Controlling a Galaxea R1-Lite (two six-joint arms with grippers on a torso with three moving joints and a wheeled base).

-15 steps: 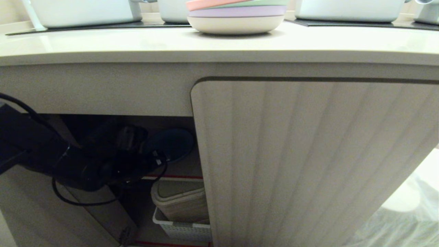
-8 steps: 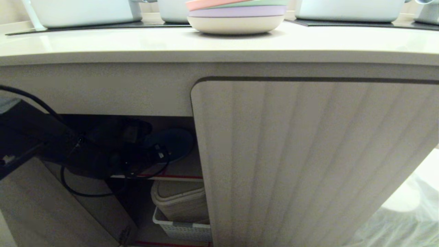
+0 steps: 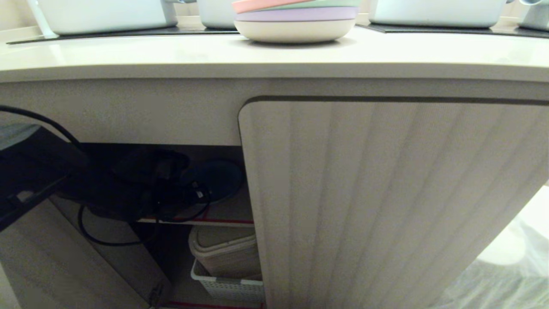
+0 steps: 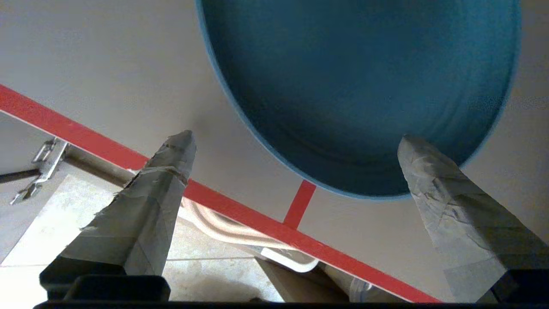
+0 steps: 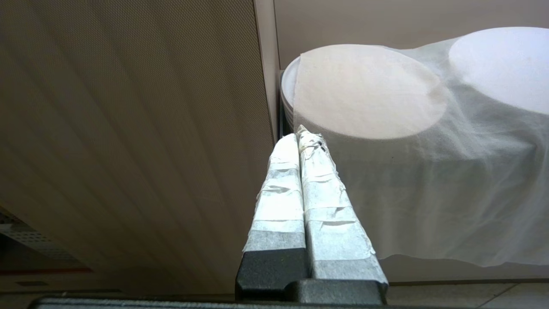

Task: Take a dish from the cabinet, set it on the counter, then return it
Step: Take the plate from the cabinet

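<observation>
Blue dish [image 4: 360, 94] lies on the red-taped cabinet shelf [image 4: 107, 86] before the left tool [image 4: 296, 141], fingers apart

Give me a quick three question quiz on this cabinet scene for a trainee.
1. True or false: the left gripper is shut on the blue dish.
2. The dish lies on: A) the counter; B) the cabinet's inner shelf; C) the floor.
3. What colour tape edges that shelf?

Key: 1 false, it is open with the dish untouched. 2 B. 3 red.
</observation>
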